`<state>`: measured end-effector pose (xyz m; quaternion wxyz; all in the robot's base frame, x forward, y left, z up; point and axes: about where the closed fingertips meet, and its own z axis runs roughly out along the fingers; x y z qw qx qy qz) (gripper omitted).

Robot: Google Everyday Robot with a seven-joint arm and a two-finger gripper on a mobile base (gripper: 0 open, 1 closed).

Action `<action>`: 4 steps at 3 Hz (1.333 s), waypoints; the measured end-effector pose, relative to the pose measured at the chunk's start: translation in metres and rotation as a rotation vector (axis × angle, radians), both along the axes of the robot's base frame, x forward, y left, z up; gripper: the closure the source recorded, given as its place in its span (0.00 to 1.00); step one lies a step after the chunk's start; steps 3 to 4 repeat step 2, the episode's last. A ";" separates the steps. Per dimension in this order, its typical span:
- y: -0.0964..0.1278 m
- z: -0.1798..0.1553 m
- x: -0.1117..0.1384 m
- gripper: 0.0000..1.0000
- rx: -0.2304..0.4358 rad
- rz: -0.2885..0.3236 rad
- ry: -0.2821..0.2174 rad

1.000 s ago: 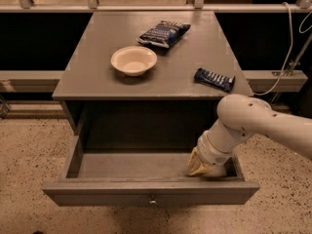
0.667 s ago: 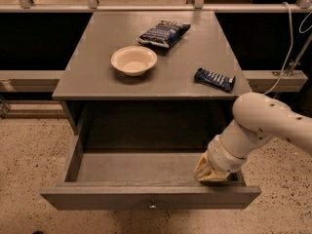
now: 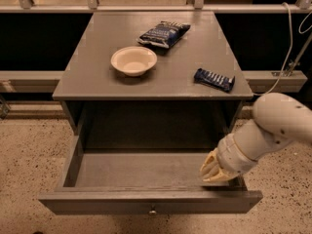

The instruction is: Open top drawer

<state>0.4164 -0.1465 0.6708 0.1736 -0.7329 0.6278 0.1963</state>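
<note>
The top drawer [image 3: 146, 201] of the grey cabinet stands pulled far out toward me. Its plain grey inside is empty, and a small round metal knob [image 3: 152, 211] sits at the centre of its front. My gripper [image 3: 210, 169] is at the drawer's right end, just inside and above the front panel's top edge. Its cream fingers point left and down into the drawer. The white arm reaches in from the right.
On the cabinet top [image 3: 97, 77] lie a cream bowl [image 3: 133, 60], a dark blue chip bag [image 3: 164, 33] and a dark blue snack bar [image 3: 214, 79]. Speckled floor lies on both sides. A white cable [image 3: 286, 48] hangs at the right.
The drawer has slid a little further out toward me. My gripper and arm have moved right and toward me along the drawer's front right corner.
</note>
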 end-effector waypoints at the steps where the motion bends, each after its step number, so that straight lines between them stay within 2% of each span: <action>1: -0.018 0.049 0.009 1.00 0.160 -0.110 -0.140; 2: -0.051 0.103 0.019 0.73 0.287 -0.277 -0.222; 4: -0.051 0.103 0.019 0.73 0.287 -0.277 -0.222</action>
